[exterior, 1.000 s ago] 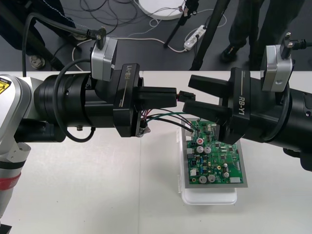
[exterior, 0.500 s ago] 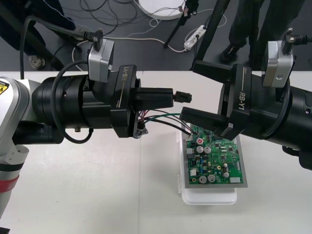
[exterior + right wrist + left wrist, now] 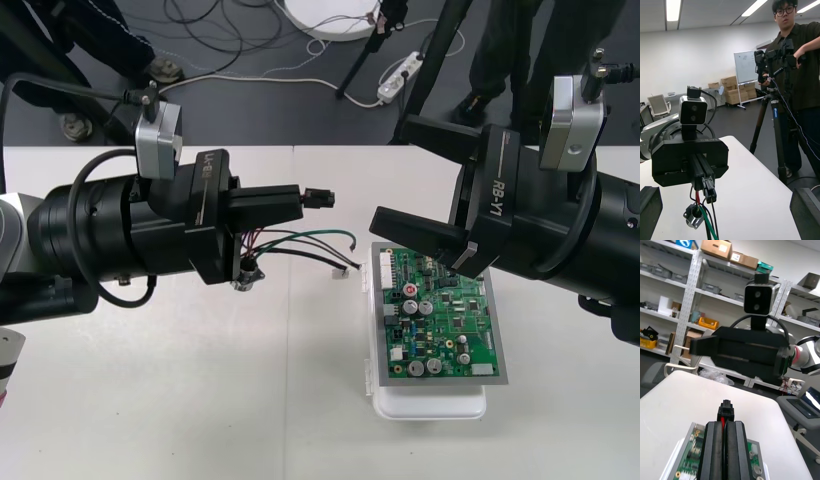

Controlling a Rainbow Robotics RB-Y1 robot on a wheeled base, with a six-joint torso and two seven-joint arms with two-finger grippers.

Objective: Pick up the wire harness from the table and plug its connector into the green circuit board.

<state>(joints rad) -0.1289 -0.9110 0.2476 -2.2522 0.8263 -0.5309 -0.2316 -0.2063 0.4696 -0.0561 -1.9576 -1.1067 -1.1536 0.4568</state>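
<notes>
1. One table – plain and light. The white base is borne on it, right of centre. Along its far edge a strip of dark floor is seen, strewn with cables.
2. One right gripper, brought in from the right and held above the far end of the board. Its fingers are spread wide, and nothing is held between them.
3. One left gripper, brought in from the left and held above the table, left of the board. Its fingers are pressed together, with the plug clamped at their tips.
4. One green circuit board, laid flat on a white base. Its far end is partly covered by the right gripper's lower finger.
5. One wire harness, carried by the left gripper. Its red, green and black wires are looped out below the clamped fingers towards the board and stop just short of its left edge.
6. One round metal socket, hung on the wires beneath the left gripper. Whether it touches the table cannot be told.
7. One small black plug – gripped between the left fingertips, jutting past them towards the open right gripper. It is kept well apart from the board.
</notes>
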